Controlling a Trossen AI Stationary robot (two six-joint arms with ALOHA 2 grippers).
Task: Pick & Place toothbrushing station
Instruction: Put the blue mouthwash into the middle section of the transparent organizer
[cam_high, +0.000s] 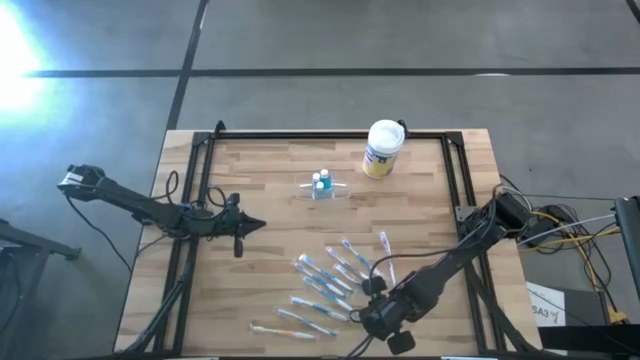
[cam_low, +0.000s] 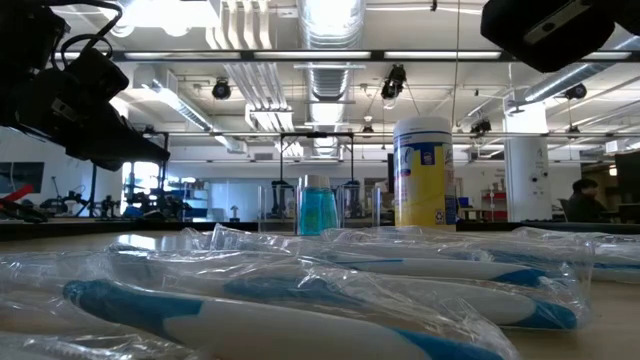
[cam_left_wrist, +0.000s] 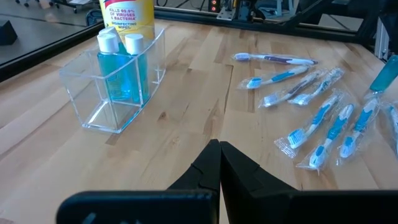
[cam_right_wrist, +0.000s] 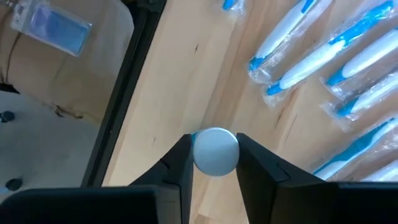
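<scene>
Right gripper (cam_right_wrist: 214, 155) at the table's near edge pinches a round white-grey object (cam_right_wrist: 215, 150), maybe a cap. Lift straight, avoid wrapped toothbrushes (cam_right_wrist: 311, 53). Left gripper (cam_left_wrist: 219, 163) closed, idle. Clear holder (cam_high: 322, 190) sits mid-table beside the canister (cam_high: 383, 148).

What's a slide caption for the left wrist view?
Shut left claw faces the clear holder with three blue bottles, wrapped toothbrushes spread beside it.
</scene>
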